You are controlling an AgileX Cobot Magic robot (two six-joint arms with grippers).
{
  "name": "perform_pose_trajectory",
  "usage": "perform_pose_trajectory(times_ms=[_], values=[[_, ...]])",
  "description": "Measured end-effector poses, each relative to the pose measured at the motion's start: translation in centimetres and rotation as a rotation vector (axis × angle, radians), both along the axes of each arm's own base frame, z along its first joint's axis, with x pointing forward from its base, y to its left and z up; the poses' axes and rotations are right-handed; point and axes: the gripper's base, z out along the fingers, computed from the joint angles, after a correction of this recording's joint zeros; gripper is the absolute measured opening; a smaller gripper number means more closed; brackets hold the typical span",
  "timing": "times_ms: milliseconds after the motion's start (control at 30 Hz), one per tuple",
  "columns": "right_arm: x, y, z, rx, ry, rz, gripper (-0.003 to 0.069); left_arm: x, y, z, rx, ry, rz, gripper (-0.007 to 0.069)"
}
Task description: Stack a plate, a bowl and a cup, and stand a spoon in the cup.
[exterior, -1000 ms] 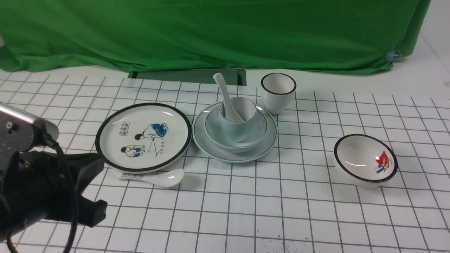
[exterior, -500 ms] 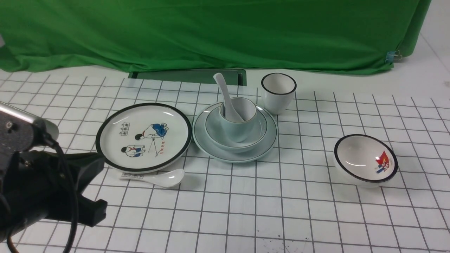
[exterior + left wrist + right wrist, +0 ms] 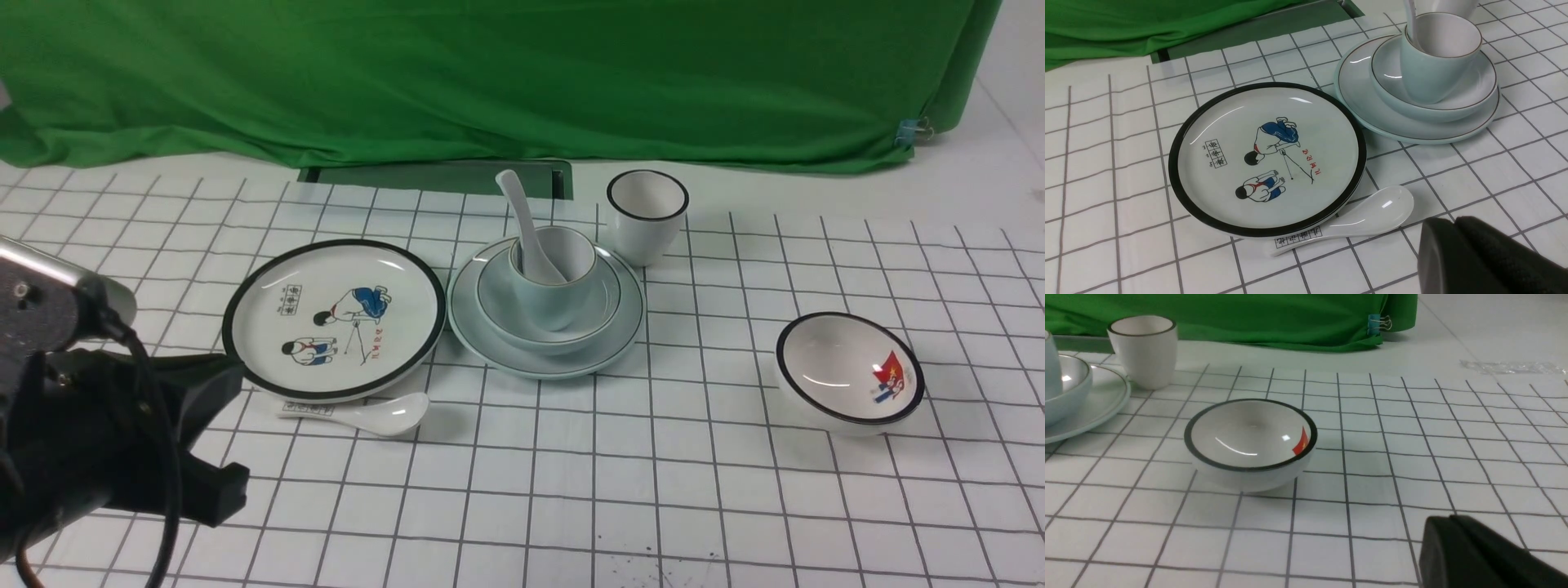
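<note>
The pale blue-green plate [image 3: 483,336] lies mid-table with the matching bowl [image 3: 500,300] on it and the pale blue cup [image 3: 552,300] standing in the bowl. The white spoon [image 3: 518,211] stands in the cup, its handle leaning up and left. The left wrist view shows the same stack: plate [image 3: 1363,110], bowl [image 3: 1474,87], cup [image 3: 1425,73]. My left gripper [image 3: 233,490] [image 3: 1453,222] is shut and empty at the near left, apart from the stack. My right gripper [image 3: 1449,520] is shut and empty, and it is out of the front view.
A black-rimmed cartoon plate [image 3: 261,294] lies left of the stack, with a printed-handle spoon [image 3: 367,414] in front of it. A black-rimmed white cup [image 3: 645,216] stands behind the stack at the right. A flag bowl [image 3: 824,359] sits at the right. Green cloth [image 3: 490,73] backs the table.
</note>
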Motion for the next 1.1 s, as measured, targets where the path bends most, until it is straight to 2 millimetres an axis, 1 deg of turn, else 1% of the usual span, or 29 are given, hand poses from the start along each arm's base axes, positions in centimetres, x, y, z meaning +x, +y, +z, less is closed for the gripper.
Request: perform_pose_trajectory(times_ms=[367,600,667,767,800,833,900,967,1000,1033,1067,1100], values=[[0.0,0.0,-0.1,0.001,0.013,-0.002,0.0020,0.0,0.0,0.0,0.000,0.000,0.000,-0.0029],[0.0,0.0,-0.1,0.001,0.013,-0.002,0.0045,0.0,0.0,0.0,0.000,-0.001,0.000,-0.0029],[0.0,0.0,-0.1,0.001,0.013,-0.002,0.0052,-0.3,0.1,-0.2,-0.008,-0.024,-0.004,-0.0029],[-0.1,0.0,-0.1,0.001,0.015,-0.002,0.0062,-1.2,0.3,-1.2,-0.030,-0.089,-0.015,-0.0029],[-0.1,0.0,-0.1,0.001,0.015,-0.002,0.0062,-1.3,0.4,-1.0,-0.031,-0.103,-0.017,-0.0029],[-0.1,0.0,-0.1,0.001,0.015,-0.002,0.0068,-2.3,0.9,-1.9,-0.006,-0.170,-0.026,-0.0029],[-0.1,0.0,-0.1,0.001,0.015,-0.002,0.0071,-3.5,1.8,-3.0,0.011,-0.246,-0.001,-0.0029],[-0.1,0.0,-0.1,0.001,0.016,-0.002,0.0071,-4.8,2.8,-4.2,-0.010,-0.336,0.050,-0.0029],[-0.1,0.0,-0.1,0.001,0.016,-0.002,0.0071,-5.4,3.2,-5.1,-0.024,-0.359,0.076,-0.0029],[-0.1,0.0,-0.1,0.001,0.016,-0.002,0.0072,-5.6,3.3,-5.0,-0.036,-0.382,0.083,-0.0029],[-0.1,0.0,-0.1,0.001,0.016,-0.002,0.0074,-6.4,3.9,-6.4,-0.057,-0.427,0.142,-0.0029],[-0.1,0.0,-0.1,0.001,0.016,-0.002,0.0075,-6.6,4.0,-6.3,-0.058,-0.444,0.148,-0.0029]])
